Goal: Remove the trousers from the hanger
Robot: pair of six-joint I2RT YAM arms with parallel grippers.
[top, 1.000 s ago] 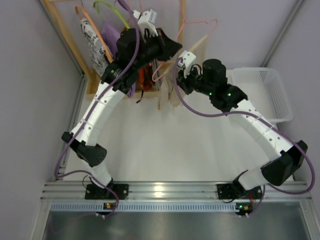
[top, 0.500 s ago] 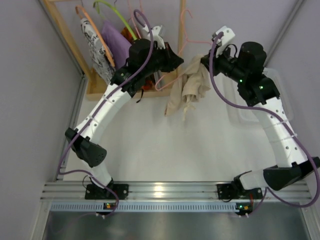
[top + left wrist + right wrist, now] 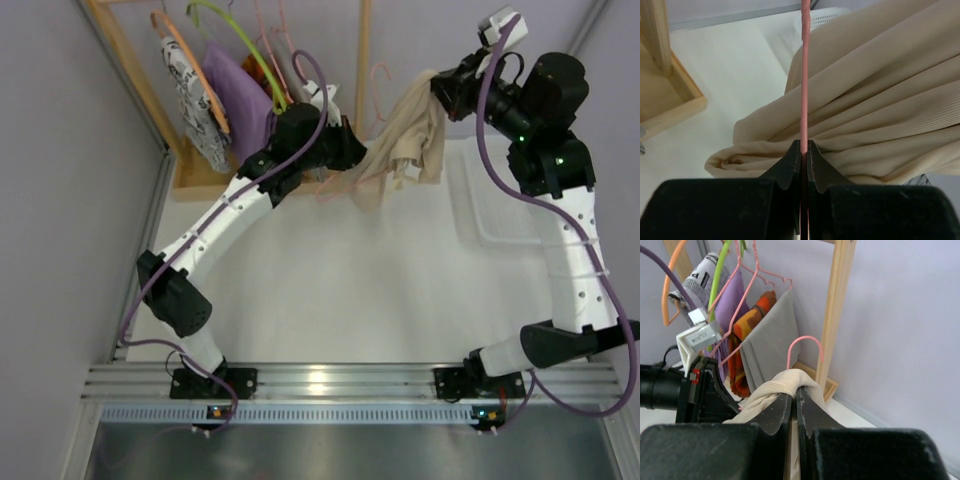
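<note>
The beige trousers [image 3: 405, 150] hang bunched between my two grippers, above the table's far middle. My right gripper [image 3: 443, 88] is shut on a top fold of the trousers [image 3: 785, 381] and holds it high. My left gripper [image 3: 352, 157] is shut on the thin pink wire of the hanger [image 3: 804, 75], just left of the cloth. The hanger's hook [image 3: 807, 342] rises behind the held fold. In the left wrist view the trousers [image 3: 880, 100] drape across the wire just beyond the fingertips [image 3: 790, 160]. Part of the hanger frame is hidden by the cloth.
A wooden rack [image 3: 363, 50] stands at the back. On it hang an orange hanger [image 3: 185, 50], a lime-green hanger [image 3: 250, 45], a purple garment [image 3: 235, 85], a black-and-white patterned garment [image 3: 190, 95] and a grey garment [image 3: 772, 335]. A white basket [image 3: 495, 200] lies at right.
My right gripper has pulled the trousers up and to the far right, away from the rack. My left gripper has moved down with the pink hanger. The cloth has bunched up.
</note>
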